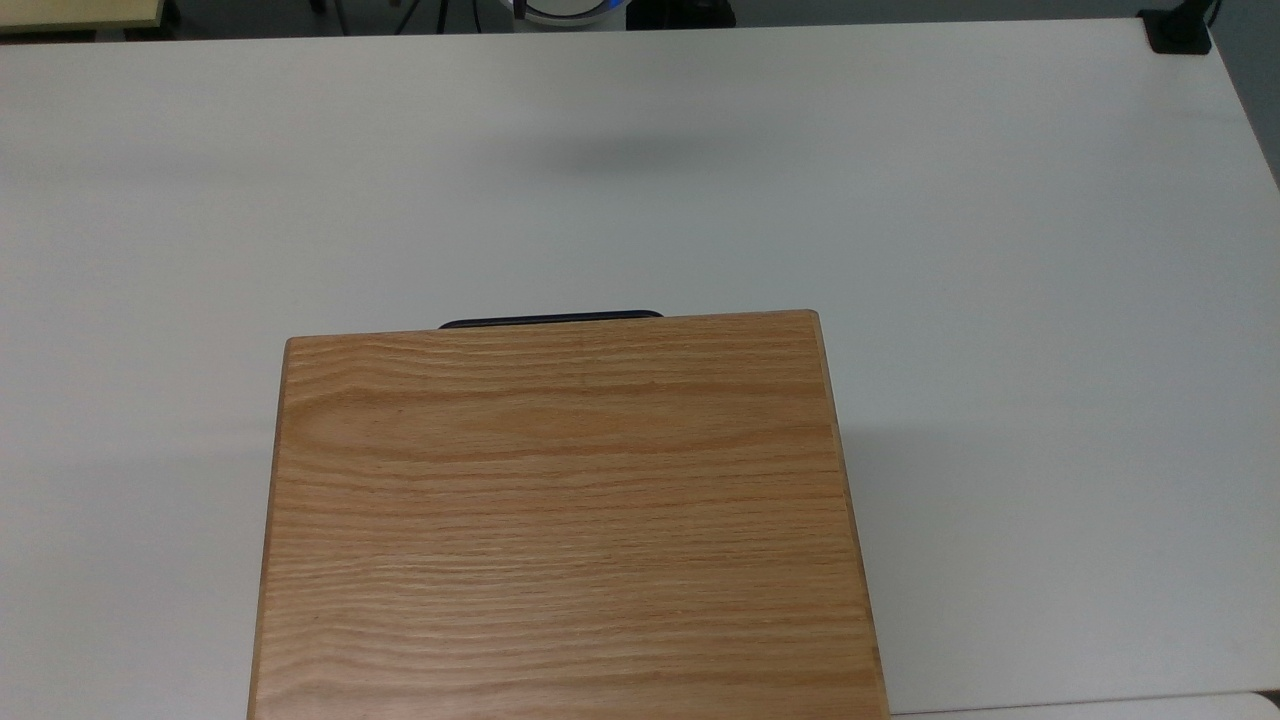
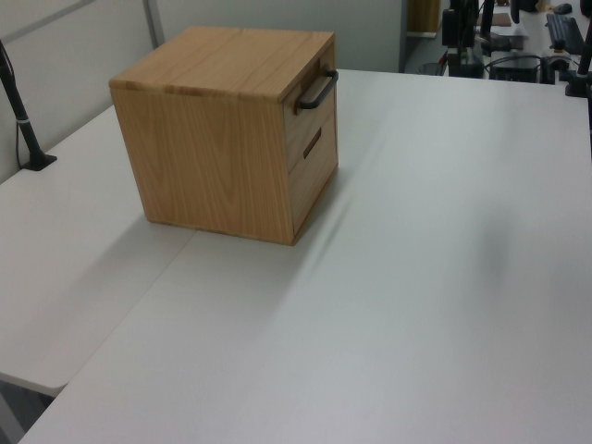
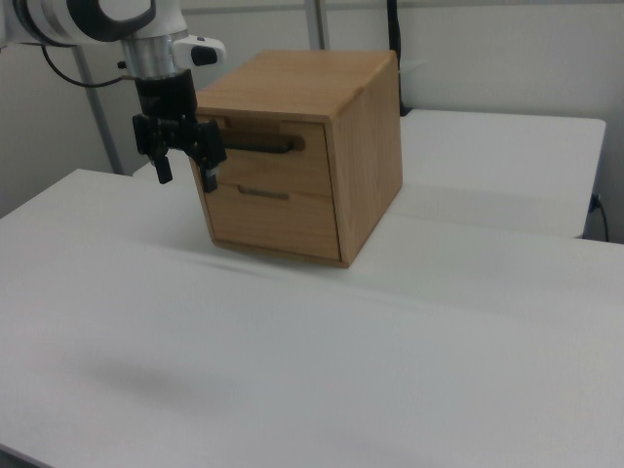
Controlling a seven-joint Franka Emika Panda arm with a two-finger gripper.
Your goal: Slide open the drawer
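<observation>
White tabletop (image 1: 1000, 300) bearing one oak cabinet (image 2: 222, 139); drawer shut.

The cabinet stands on the table toward the left view's upper left. Its upper drawer (image 3: 255, 156) sits flush in the cabinet front, black bar handle (image 3: 255, 144) across it; in the top view the handle (image 1: 550, 319) just clears the top slab's far edge. A lower front with a small dark pull (image 3: 263, 193) lies beneath. In the right view the gripper (image 3: 185, 175) hangs above the table at the cabinet front's left corner, fingers pointing down and spread apart, holding nothing; whether it touches the handle's end cannot be told.
</observation>
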